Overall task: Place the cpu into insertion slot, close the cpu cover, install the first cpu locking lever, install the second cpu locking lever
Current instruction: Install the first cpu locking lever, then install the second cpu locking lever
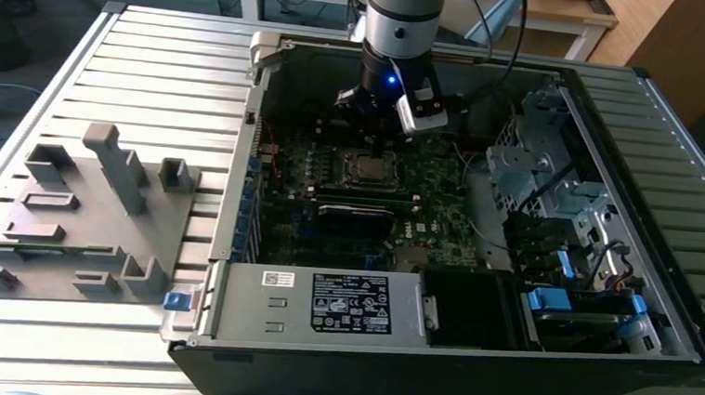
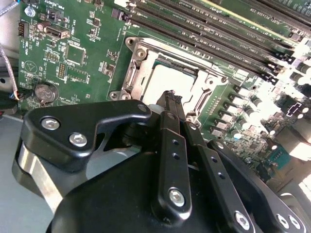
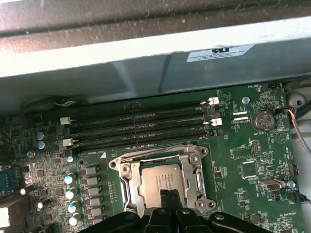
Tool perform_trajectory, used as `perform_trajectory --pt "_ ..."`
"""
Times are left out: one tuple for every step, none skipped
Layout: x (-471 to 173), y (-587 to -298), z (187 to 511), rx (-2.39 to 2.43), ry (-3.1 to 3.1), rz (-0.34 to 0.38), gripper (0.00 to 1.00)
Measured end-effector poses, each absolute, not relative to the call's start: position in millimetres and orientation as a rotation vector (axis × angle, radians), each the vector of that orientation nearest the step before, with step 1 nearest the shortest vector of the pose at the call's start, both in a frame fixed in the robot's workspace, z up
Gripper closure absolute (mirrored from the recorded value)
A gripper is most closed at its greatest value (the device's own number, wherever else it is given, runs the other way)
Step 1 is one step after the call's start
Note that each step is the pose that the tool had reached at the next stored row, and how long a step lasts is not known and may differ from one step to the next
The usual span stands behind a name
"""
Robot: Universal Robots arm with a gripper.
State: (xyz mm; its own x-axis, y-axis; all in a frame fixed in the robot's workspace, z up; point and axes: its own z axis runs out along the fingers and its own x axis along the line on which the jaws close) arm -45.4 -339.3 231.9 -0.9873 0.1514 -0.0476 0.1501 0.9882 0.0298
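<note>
The cpu point(image 3: 156, 180), a dull silver square, lies in the insertion slot point(image 1: 371, 168) on the green motherboard inside the open computer case. The silvery cpu cover point(image 3: 127, 180) lies flat around it, framing the chip; it also shows as cpu point(image 2: 171, 80) and cpu cover point(image 2: 140, 65) in the second wrist view. My gripper point(image 1: 377, 146) hangs straight above the socket. Its two black fingers point(image 2: 167, 126) are pressed together, shut, with the tips at the socket's edge, overlapping the chip's rim as gripper point(image 3: 170, 200) in the first wrist view. Nothing shows between the fingers.
Long black memory slots point(image 3: 141, 128) run beside the socket toward the case wall point(image 3: 146, 73). A coin battery point(image 3: 263, 120) sits on the board. The power supply point(image 1: 351, 305) fills the case front, drive bays point(image 1: 540, 173) the exterior view's right. A grey fixture tray point(image 1: 78, 225) lies outside.
</note>
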Motion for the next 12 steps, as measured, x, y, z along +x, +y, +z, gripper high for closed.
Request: perform_trajectory --pt "-45.4 -339.3 231.9 0.234 3.083 0.040 0.89" --pt "-45.4 -339.4 231.9 0.234 3.083 0.040 0.89" --pt "-45.4 -339.8 232.0 0.234 3.083 0.040 0.89" --pt "-45.4 -340.4 232.0 0.234 3.083 0.040 0.89" --pt "-45.4 -340.7 231.9 0.234 3.083 0.040 0.89" --pt "-45.5 -340.7 231.9 0.234 3.083 0.040 0.89" --pt "-45.4 -340.7 231.9 0.234 3.083 0.040 0.89" --pt "-45.4 -347.4 231.9 0.234 3.083 0.040 0.89" --pt "-45.5 -354.1 231.9 0.234 3.083 0.040 0.89" --pt "-45.4 -354.1 231.9 0.234 3.083 0.040 0.89" --pt "-45.4 -354.1 231.9 0.234 3.083 0.040 0.89" --pt "-45.5 -354.2 231.9 0.234 3.083 0.040 0.89"
